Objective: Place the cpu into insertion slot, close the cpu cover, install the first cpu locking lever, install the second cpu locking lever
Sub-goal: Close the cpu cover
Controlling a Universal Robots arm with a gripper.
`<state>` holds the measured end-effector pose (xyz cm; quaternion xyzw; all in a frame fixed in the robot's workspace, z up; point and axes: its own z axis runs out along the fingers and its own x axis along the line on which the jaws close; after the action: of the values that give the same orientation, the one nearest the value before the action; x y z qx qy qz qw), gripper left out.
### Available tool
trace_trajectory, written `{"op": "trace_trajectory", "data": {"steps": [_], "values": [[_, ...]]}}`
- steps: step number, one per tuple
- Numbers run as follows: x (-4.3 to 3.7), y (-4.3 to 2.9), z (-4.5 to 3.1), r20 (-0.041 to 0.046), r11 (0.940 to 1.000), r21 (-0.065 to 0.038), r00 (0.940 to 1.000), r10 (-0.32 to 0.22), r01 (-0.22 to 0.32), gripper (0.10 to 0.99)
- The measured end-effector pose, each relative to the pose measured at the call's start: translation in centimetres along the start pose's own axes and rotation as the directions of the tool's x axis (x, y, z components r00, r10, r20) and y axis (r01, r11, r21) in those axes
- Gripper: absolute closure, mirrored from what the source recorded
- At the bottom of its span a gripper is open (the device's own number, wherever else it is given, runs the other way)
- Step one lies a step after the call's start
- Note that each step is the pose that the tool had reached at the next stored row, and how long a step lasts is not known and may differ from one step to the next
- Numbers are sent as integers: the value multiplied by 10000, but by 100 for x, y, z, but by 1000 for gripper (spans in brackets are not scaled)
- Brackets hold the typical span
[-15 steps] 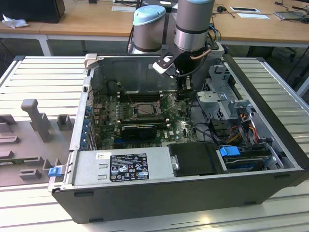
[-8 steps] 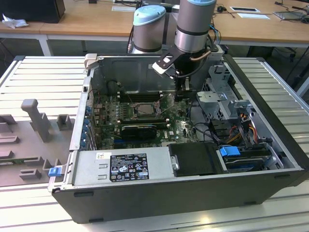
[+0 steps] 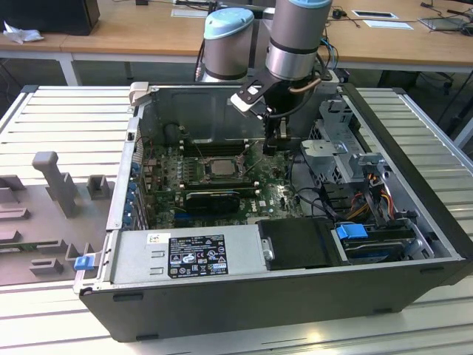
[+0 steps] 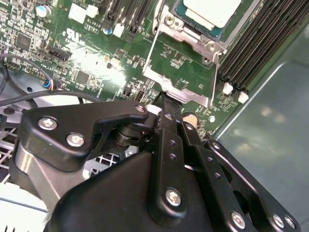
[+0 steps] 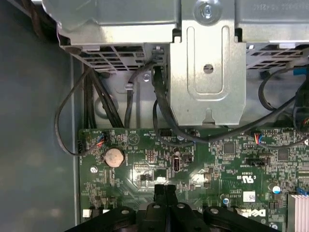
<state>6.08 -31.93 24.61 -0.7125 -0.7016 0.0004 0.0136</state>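
Second wrist view | claw tip at cpu cover | cpu beyond

Green motherboard — silver cpu, black end effector.

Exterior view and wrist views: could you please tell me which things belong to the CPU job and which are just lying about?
For the job:
cpu, sitting in its socket
cover, swung open
gripper, by the cover's edge

Lying about:
power supply
drive cage
coin cell
cables
black card
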Motion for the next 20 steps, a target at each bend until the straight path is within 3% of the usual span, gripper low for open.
{"op": "trace_trajectory", "data": {"steps": [20], "values": [[-1, -103, 2, -1, 10000, 0, 10000, -2, 2, 980]]}}
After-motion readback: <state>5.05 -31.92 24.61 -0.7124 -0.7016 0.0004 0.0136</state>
